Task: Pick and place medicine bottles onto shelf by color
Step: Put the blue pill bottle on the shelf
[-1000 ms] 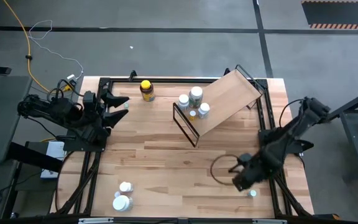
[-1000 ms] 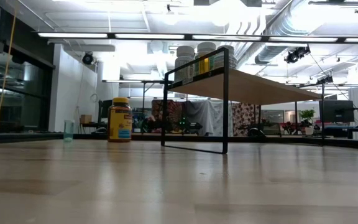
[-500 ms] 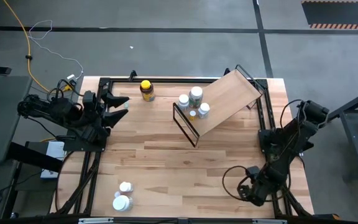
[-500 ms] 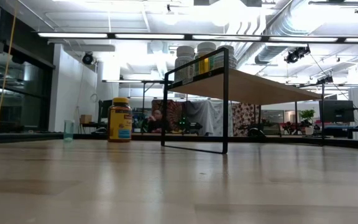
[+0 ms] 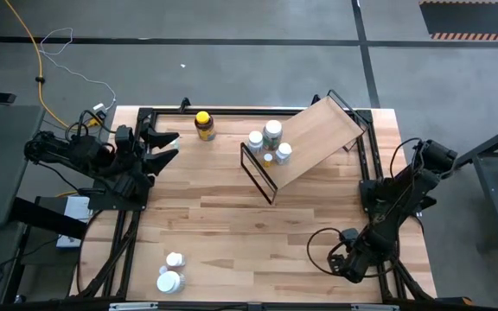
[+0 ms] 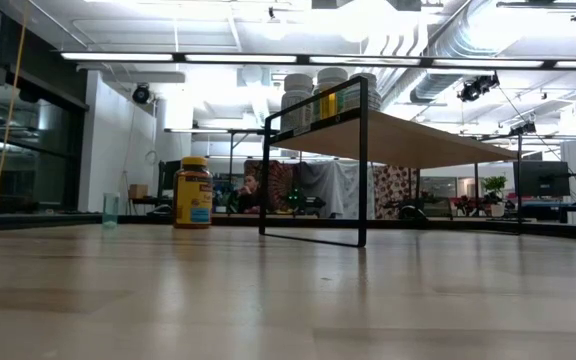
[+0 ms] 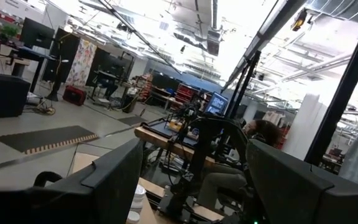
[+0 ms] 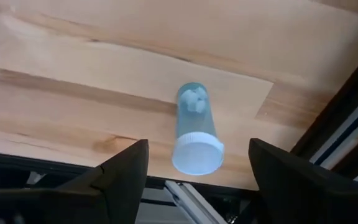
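Observation:
A small pale-blue clear bottle (image 8: pixel 193 127) with a white cap stands on the wood tabletop near its near right edge. My right gripper (image 8: pixel 197 148) is open above it, pointing down, with one finger on either side and neither touching. In the high view this gripper (image 5: pixel 350 266) hides the bottle. The light-wood shelf (image 5: pixel 311 142) stands at the far middle, with several white-capped bottles (image 5: pixel 271 142) on its left end. An amber bottle (image 5: pixel 203 125) with a yellow cap stands left of it. Two white bottles (image 5: pixel 172 270) stand at the near left. My left gripper (image 5: pixel 164 147) waits open at the table's left edge.
The black frame rail (image 8: pixel 347 124) runs along the table's right edge, close beside the pale-blue bottle. In the low view the shelf (image 6: pixel 398 135) stands on its black wire ends, the amber bottle (image 6: pixel 193 192) is left of it, and a small clear vial (image 6: pixel 111 208) is farther left.
My right gripper has gone toward the table's near edge and a little right, ending over the small bottle, which it now covers in the high view. Most of this happened early in the second. The bottle has stayed in place.

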`<state>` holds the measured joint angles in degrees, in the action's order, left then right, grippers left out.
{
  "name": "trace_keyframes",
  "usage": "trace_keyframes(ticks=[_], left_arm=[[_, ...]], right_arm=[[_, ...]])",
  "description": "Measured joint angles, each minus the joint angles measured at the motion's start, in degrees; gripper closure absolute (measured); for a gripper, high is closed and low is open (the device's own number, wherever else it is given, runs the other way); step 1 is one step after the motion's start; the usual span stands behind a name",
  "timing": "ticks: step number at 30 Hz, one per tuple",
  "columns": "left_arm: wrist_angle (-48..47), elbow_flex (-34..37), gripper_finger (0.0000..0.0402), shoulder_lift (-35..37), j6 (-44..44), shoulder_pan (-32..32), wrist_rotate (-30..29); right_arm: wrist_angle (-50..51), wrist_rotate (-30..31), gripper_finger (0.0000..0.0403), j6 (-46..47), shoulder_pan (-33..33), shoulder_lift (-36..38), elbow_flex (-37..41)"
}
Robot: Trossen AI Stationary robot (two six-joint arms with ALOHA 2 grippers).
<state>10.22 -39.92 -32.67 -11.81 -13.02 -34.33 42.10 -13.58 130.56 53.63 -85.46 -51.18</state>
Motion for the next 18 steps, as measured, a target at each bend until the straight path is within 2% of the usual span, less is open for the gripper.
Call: trace_keyframes(ticks=[13,18], left_arm=[[-0.04,0.00,0.0124,0.00,1.33,0.02,-1.51],[-0.04,0.00,0.0124,0.00,1.51,0.02,-1.51]], right_arm=[[-0.64,-0.35,0.0229,0.23,0.00,-1.89,0.04],[-0.65,-0.35,0.0250,-0.06,0.00,-1.89,0.04]])
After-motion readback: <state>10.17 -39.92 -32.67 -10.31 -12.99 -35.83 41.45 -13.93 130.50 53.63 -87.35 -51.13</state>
